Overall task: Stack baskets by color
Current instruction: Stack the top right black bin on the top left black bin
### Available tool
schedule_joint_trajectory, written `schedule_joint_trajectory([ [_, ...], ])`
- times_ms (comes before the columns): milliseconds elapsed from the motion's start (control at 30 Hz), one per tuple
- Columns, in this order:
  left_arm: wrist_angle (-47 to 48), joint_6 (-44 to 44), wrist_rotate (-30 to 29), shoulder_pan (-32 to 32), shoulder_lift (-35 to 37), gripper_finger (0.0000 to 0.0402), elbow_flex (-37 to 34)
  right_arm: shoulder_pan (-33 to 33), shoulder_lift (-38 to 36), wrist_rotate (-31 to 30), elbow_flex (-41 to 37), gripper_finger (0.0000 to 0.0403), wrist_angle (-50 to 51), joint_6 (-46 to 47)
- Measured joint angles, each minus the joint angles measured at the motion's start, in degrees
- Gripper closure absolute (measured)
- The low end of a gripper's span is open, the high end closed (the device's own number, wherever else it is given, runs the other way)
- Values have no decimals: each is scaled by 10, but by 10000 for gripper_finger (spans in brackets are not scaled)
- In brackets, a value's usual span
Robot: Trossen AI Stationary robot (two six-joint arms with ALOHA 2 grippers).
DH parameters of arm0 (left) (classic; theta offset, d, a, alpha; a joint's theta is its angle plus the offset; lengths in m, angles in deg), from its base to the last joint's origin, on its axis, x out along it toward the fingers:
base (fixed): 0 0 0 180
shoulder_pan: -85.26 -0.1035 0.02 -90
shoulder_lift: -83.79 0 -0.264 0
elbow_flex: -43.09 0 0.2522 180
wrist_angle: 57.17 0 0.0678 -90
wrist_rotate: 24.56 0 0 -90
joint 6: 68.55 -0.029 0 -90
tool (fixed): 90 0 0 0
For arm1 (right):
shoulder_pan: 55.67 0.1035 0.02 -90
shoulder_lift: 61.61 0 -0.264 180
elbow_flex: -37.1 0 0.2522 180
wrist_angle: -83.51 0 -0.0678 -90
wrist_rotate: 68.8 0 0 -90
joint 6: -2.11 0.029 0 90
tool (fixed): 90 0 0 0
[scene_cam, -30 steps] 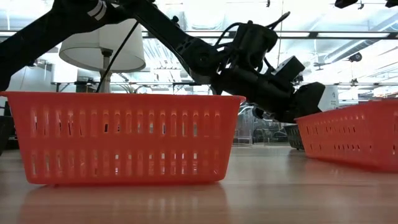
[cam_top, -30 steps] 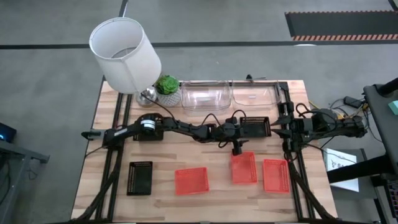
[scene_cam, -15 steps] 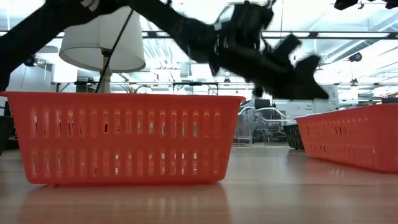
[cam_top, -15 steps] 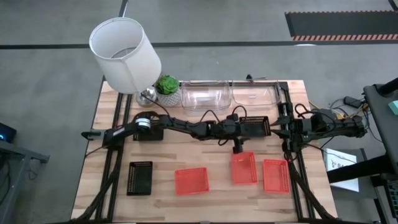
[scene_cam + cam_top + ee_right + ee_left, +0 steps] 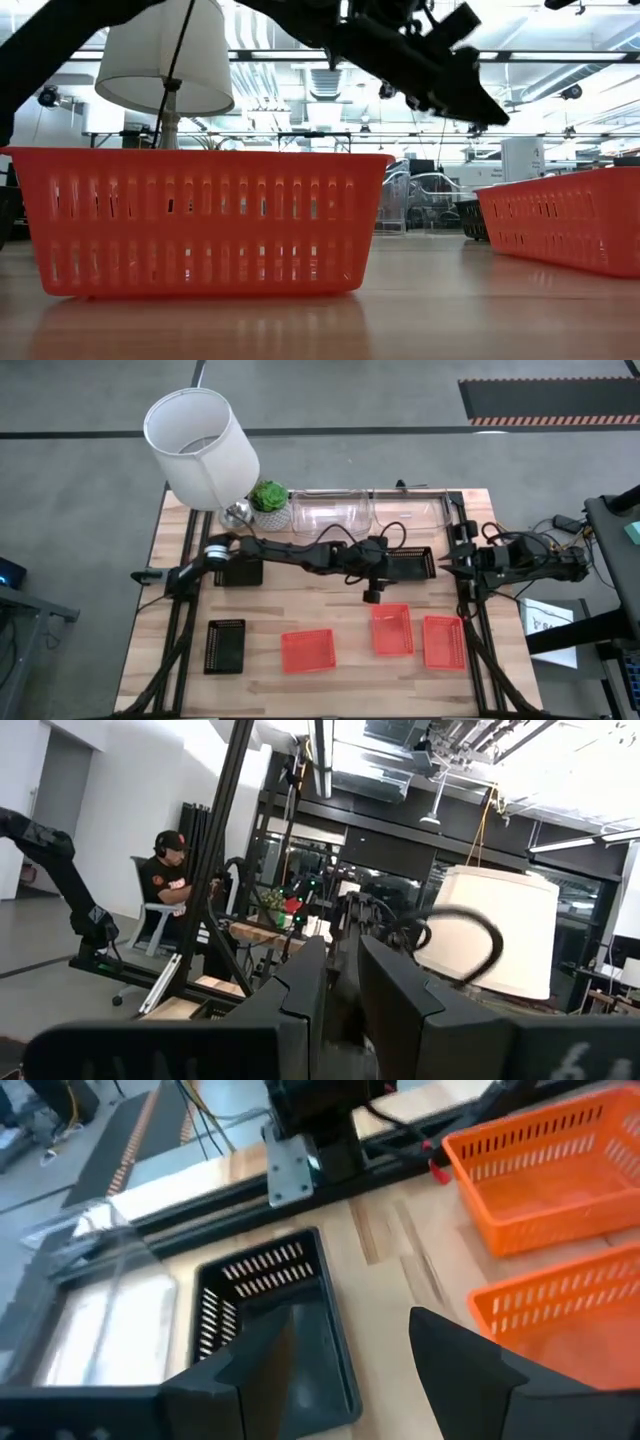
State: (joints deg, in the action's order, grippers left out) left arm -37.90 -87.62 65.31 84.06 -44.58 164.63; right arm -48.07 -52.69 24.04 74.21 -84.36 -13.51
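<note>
Three red baskets (image 5: 307,650), (image 5: 392,630), (image 5: 443,641) lie along the near part of the table, flat on their bottoms. One black basket (image 5: 224,645) lies near left. Another black basket (image 5: 411,563) lies mid-right, and a third (image 5: 240,571) sits under my left arm. Two clear baskets (image 5: 330,513), (image 5: 410,510) stand at the far edge. My left gripper (image 5: 350,1355) hangs open above the mid-right black basket's (image 5: 265,1305) left end and holds nothing. My right gripper (image 5: 342,985) waits at the right edge, raised, with its fingers close together and nothing between them.
A white lamp (image 5: 200,448) and a small green plant (image 5: 268,496) stand at the far left corner. Black frame rails (image 5: 468,610) run along both table sides. A person sits in the room beyond the table (image 5: 165,880).
My left gripper has risen well above the baskets, from just over the table near the middle red basket's far end. It has rolled about its own axis while rising and has stayed open. No basket has moved.
</note>
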Motion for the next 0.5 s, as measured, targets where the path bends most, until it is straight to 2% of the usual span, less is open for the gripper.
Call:
schedule_joint_trajectory([
  [333, -7, 2, 1, -8, -106, 259, 103, 0, -3, 0, 1, 346, 10, -4],
  [500, -9, 23, 1, -12, -138, 271, 121, 0, -3, 0, 1, 346, 13, -3],
])
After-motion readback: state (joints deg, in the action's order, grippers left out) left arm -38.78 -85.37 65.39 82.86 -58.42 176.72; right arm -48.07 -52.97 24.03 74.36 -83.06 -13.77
